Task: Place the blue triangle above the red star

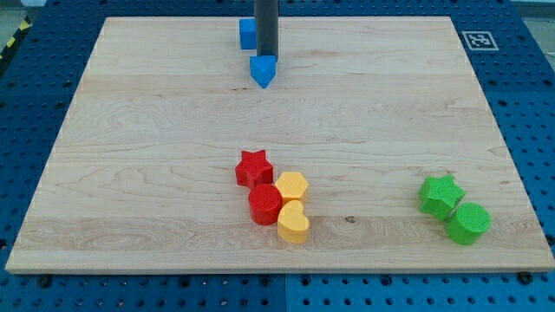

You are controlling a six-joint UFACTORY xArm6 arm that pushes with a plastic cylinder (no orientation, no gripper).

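Note:
The blue triangle lies near the top middle of the wooden board, pointing toward the view's bottom. My tip stands right at its top edge, touching or nearly touching it. The red star lies lower, at about the same horizontal place, well apart from the triangle. A blue cube sits just left of the rod, partly hidden by it.
A red cylinder, a yellow hexagon and a yellow heart crowd the red star's lower right. A green star and a green cylinder sit at the lower right. A marker tag is at the top right corner.

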